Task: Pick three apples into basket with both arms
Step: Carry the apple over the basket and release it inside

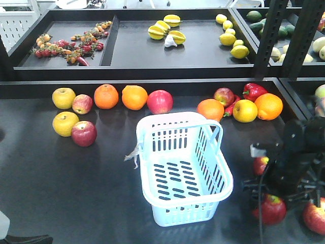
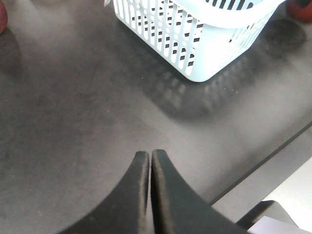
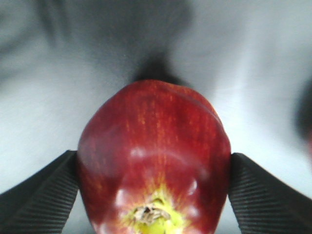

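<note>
Holding: the right gripper (image 3: 153,195) is clamped on a dark red apple (image 3: 153,146); ribbed pads (image 3: 41,200) press both its sides, and its yellow-green end faces the wrist camera.
Left gripper (image 2: 148,156): fingers pressed together with tips touching, above the dark table (image 2: 73,122).
Basket (image 1: 144,173): pale blue, upright mid-table, with one hoop handle raised and a frayed white string (image 1: 133,152) hanging off its left rim. From the left wrist view its corner lies ahead, apart from the fingers.
Right arm (image 1: 299,152): low at the table's right edge, beside the basket but not touching it.
Red apples near that arm: one (image 1: 260,165) half hidden behind it, another (image 1: 272,209) in front, and a third (image 1: 315,216) at the frame edge. The front view does not tell which one is clamped.
Back row: yellow apples (image 1: 63,98), oranges (image 1: 106,96), a red pepper (image 1: 253,91).
</note>
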`<state>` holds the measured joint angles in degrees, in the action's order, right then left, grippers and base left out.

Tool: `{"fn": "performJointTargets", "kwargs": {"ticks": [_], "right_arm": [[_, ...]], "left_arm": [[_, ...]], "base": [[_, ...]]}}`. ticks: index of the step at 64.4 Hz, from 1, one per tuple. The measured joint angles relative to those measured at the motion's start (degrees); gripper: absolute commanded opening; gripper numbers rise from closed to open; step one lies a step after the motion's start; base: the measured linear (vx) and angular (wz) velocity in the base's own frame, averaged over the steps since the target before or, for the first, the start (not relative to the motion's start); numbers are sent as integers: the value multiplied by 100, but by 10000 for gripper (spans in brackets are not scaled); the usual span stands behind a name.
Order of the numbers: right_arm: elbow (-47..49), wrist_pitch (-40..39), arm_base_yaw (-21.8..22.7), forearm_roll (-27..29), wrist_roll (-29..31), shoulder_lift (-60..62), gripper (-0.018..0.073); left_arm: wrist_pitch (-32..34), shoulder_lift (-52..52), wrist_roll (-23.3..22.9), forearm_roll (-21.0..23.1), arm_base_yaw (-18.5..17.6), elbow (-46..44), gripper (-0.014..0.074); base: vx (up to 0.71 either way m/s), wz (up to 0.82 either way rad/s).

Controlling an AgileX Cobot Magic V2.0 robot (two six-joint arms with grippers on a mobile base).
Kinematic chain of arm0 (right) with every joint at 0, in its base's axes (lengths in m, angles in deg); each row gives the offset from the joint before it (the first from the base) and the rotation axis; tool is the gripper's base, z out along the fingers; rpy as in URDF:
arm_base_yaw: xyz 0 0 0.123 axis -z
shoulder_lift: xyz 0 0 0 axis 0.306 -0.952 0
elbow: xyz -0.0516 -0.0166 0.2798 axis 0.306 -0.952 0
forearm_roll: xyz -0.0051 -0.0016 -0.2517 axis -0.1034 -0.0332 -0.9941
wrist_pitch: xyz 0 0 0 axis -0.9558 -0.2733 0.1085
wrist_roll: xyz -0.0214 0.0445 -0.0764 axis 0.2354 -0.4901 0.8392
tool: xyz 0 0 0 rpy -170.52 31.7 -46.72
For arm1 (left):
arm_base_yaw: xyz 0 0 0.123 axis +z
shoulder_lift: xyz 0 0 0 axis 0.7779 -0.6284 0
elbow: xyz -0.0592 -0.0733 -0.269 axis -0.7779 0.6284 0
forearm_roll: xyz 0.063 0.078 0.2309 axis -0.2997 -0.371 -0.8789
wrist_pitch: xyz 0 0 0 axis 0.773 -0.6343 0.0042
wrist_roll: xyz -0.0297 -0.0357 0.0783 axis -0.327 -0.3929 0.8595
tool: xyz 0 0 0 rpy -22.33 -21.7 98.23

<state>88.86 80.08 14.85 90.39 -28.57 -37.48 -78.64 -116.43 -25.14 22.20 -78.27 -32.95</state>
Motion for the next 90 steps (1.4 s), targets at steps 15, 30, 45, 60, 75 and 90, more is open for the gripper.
{"fn": "performJointTargets", "kwargs": {"ticks": [15,30,45,60,75,90], "right_arm": [[-2,467,12,-112,67,1280,-7],[-13,485,-224,714,603,2706,-3],[-13,-130,-1242,2281,1542,2708,0],[106,-982,-1777,2461,1825,1659,41],[710,-691,-1837,2507,2244,832,331],[838,-668,-1837,2507,2328,723,697]], "left_arm": [[0,0,0,0,0,0,-8],[0,0,0,0,0,0,-8],[0,0,0,0,0,0,-8],[0,0,0,0,0,0,-8],[0,0,0,0,0,0,-8],[0,0,0,0,0,0,-8]], "base": [[0,0],[0,0],[0,0],[0,0],[0,0],[0,0]]}}
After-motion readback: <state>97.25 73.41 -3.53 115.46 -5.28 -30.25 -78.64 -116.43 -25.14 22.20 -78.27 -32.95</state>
